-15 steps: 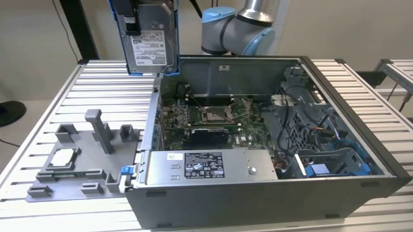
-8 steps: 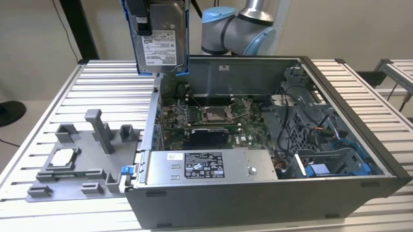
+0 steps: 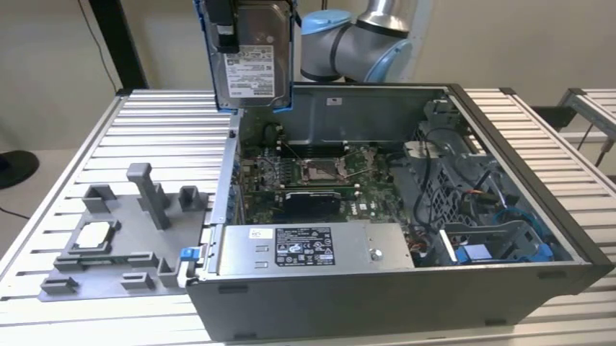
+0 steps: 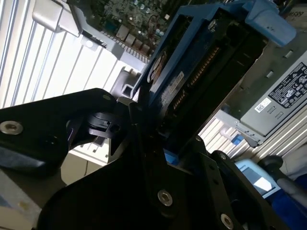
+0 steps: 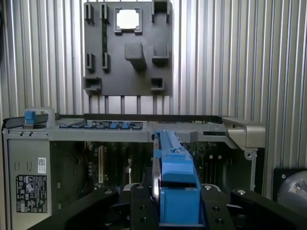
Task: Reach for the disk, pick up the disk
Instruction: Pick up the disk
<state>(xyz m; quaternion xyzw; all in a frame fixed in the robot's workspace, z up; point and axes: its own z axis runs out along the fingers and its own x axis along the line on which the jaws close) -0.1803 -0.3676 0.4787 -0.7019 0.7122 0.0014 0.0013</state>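
Observation:
The disk (image 3: 252, 61), a silver-grey drive with a white label and blue side rails, hangs upright in the air above the back left corner of the open computer case (image 3: 500, 281). My gripper (image 3: 223, 21) is shut on its upper part, at the top edge of the exterior view. In the first wrist view the disk (image 5: 175, 175) shows edge-on, its blue rail clamped between my black fingers (image 5: 140, 206). In the second wrist view the disk (image 4: 192, 79) runs away from my gripper (image 4: 160, 143), over the case.
Below lie the motherboard (image 3: 318, 173) and the power supply (image 3: 308, 249) inside the case. On the slatted table (image 3: 164, 119), at the exterior view's left, a grey fixture plate (image 3: 125, 259) carries a small square chip (image 3: 94, 234). A blue bracket (image 3: 481, 254) sits in the case's front right.

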